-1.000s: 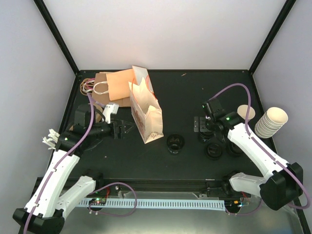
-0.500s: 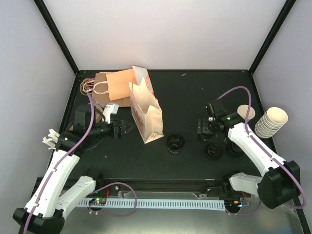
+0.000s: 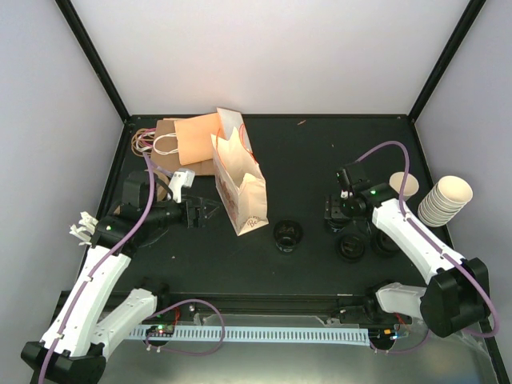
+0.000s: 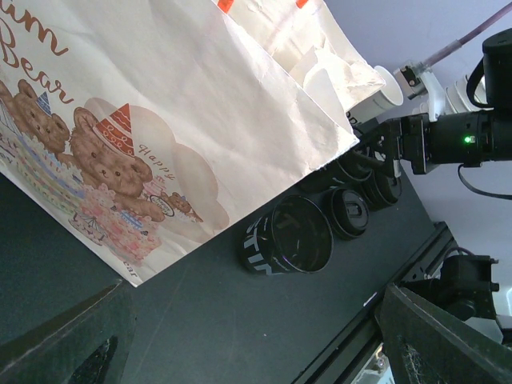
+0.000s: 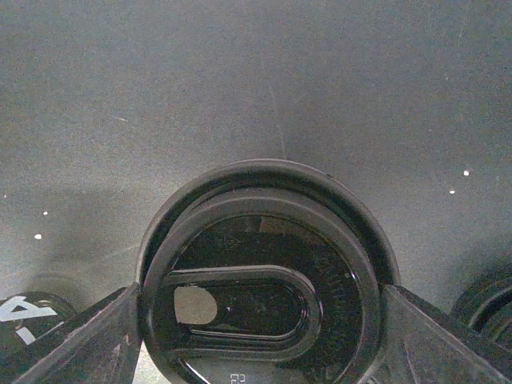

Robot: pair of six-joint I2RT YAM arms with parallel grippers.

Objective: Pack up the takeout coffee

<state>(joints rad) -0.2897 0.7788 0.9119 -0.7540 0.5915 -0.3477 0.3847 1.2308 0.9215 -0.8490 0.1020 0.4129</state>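
Observation:
The takeout coffee (image 3: 404, 185), a single cream paper cup, stands at the right beside my right arm; it also shows far off as a pale cup (image 4: 390, 86). My right gripper (image 3: 338, 214) points down over a black sip lid (image 5: 260, 280). Its fingers (image 5: 88, 340) press that lid's rim on both sides, so it is shut on the lid (image 3: 340, 220). My left gripper (image 3: 210, 211) hangs open beside the white bear-print paper bag (image 3: 240, 192), which stands with its mouth open. In the left wrist view this gripper (image 4: 254, 324) holds nothing, and the bag (image 4: 184, 112) fills the upper left.
A short black tub with white lettering (image 3: 287, 234) lies near the bag's foot (image 4: 292, 238). Two more black lids (image 3: 350, 246) (image 3: 385, 240) sit by the right gripper. A stack of nested cream cups (image 3: 446, 200) leans at the right wall. Brown paper bags (image 3: 192, 140) lie flat at back left.
My right gripper has shifted slightly toward the near side over the black lid and its jaws have narrowed onto the rim. The left arm has not moved.

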